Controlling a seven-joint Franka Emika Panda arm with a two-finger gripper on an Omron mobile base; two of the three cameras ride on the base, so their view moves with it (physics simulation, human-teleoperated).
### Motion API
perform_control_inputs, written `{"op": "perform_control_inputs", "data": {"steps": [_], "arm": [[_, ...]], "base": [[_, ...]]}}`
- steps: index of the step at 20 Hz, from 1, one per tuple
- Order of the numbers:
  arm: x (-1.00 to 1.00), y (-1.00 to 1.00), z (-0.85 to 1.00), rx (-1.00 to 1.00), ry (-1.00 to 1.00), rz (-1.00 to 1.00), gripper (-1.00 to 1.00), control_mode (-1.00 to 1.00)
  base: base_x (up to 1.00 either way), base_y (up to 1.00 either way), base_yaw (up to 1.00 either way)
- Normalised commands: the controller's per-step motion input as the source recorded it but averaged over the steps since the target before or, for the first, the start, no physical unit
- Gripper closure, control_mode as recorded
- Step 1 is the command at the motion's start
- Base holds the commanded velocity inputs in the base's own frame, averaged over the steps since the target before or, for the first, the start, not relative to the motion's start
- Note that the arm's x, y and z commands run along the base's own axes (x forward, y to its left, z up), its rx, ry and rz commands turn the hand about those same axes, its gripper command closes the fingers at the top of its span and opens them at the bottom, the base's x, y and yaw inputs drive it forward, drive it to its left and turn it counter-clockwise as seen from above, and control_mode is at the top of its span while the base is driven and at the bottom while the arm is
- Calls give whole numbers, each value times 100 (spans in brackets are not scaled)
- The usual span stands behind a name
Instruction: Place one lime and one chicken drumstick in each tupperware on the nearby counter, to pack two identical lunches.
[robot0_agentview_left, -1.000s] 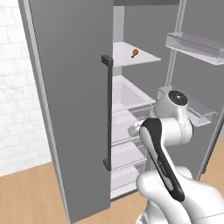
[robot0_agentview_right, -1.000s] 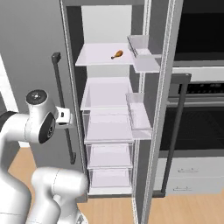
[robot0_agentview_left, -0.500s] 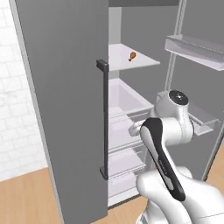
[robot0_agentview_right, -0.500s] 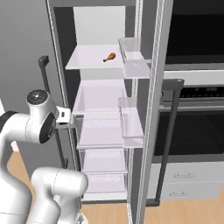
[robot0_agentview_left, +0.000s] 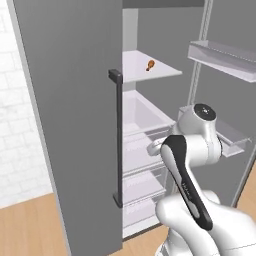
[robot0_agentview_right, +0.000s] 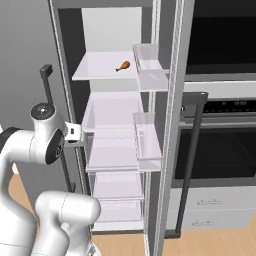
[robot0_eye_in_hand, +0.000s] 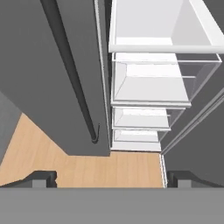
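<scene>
A chicken drumstick (robot0_agentview_left: 150, 65) lies on the upper glass shelf (robot0_agentview_right: 100, 72) of the open fridge, seen again in the right base view (robot0_agentview_right: 123, 65). My gripper (robot0_eye_in_hand: 111, 177) is open with nothing between its fingertips. It hangs in front of the fridge at about drawer height and looks down along the clear drawers (robot0_eye_in_hand: 148, 83) to the floor. The drumstick sits well above and beyond it. The lime, the tupperware and the counter are out of view.
The fridge's left door (robot0_agentview_left: 75, 125) with its dark bar handle (robot0_agentview_left: 117, 140) stands close on my left. The right door (robot0_agentview_right: 167, 125) with its clear bins (robot0_agentview_right: 147, 140) is swung open. A black wall oven (robot0_agentview_right: 220, 145) is to the right. Wooden floor (robot0_eye_in_hand: 87, 168) lies below.
The whole picture has shifted: the base has driven a little, and the fridge now sits further left in the right base view. The arm holds its pose and the gripper stays open.
</scene>
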Motion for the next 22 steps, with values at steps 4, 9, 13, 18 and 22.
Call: {"op": "perform_control_inputs", "data": {"steps": [4,9,13,18,22], "arm": [[0,0,0,0,0,0,-100,100],[0,0,0,0,0,0,-100,100],[0,0,0,0,0,0,-100,100],[2,-3,11,1,0,-1,-100,-100],[46,0,86,1,-12,-12,-100,-100]], "base": [[19,-41,0],[41,-3,0],[35,-19,0],[11,-32,0],[0,0,0]]}}
